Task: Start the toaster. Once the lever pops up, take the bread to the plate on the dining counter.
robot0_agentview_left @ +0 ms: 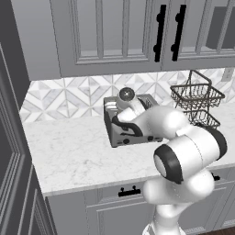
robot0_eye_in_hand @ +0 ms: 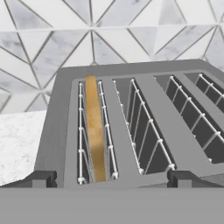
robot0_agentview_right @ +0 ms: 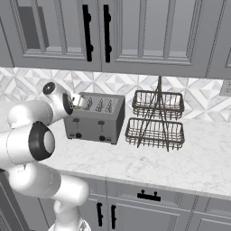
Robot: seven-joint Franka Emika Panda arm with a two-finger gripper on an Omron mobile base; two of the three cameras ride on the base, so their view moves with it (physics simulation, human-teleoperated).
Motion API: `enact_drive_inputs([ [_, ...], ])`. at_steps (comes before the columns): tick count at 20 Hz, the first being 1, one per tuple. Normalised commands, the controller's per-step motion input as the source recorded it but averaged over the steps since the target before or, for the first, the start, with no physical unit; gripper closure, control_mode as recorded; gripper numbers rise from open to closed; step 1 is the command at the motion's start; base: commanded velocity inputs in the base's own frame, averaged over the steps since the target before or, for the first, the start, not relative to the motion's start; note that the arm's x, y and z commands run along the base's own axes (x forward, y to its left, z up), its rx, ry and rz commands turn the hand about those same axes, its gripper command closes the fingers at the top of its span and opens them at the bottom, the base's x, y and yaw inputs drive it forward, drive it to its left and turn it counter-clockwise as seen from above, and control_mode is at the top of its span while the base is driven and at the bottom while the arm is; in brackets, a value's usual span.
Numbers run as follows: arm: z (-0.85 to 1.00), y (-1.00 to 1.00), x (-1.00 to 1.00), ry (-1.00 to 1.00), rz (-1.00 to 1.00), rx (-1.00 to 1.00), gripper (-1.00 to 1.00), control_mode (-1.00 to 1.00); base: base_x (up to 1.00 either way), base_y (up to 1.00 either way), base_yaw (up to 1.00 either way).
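The grey four-slot toaster (robot0_eye_in_hand: 148,118) stands on the worktop against the tiled wall, also visible as the toaster (robot0_agentview_right: 97,118) and, partly behind my arm, the toaster (robot0_agentview_left: 120,133). A golden-tan slice of bread (robot0_eye_in_hand: 95,131) sits on edge in its leftmost slot. My gripper (robot0_eye_in_hand: 111,180) hovers just above the toaster's top at the front, open, with a fingertip on each side and nothing between them. In the right base view the gripper (robot0_agentview_right: 76,102) is over the toaster's left end. The left black lever (robot0_agentview_right: 76,120) shows on the front face. The plate and the dining counter are out of view.
A two-tier wire basket (robot0_agentview_right: 158,119) stands right of the toaster, also seen as the basket (robot0_agentview_left: 198,98). Grey wall cabinets with black handles (robot0_agentview_right: 97,34) hang overhead. A tall dark cabinet (robot0_agentview_left: 11,151) bounds the white worktop (robot0_agentview_left: 69,156) on the left.
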Motion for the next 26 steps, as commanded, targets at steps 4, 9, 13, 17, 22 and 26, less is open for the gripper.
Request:
enact_drive_inputs([
  [4, -0.1, 0.03, 0.28, 0.0, 0.0, -0.01, -1.0, -1.0, 0.0, 0.0, 0.0],
  [9, -0.02, 0.06, 0.21, 0.0, 0.0, -0.02, -1.0, -1.0, 0.0, 0.0, 0.0],
  [13, -0.14, 0.06, 0.16, 0.01, 0.0, -0.05, -1.0, -1.0, 0.0, 0.0, 0.0],
  [17, -0.15, 0.0, 0.16, 0.02, 0.0, -0.03, -1.0, -1.0, 0.0, 0.0, 0.0],
  [22, -0.04, 0.0, 0.3, 0.05, 0.0, 0.0, -1.0, -1.0, 0.0, 0.0, 0.0],
  [26, 0.0, 0.0, 0.17, 0.05, 0.0, 0.0, -1.0, -1.0, 0.0, 0.0, 0.0],
])
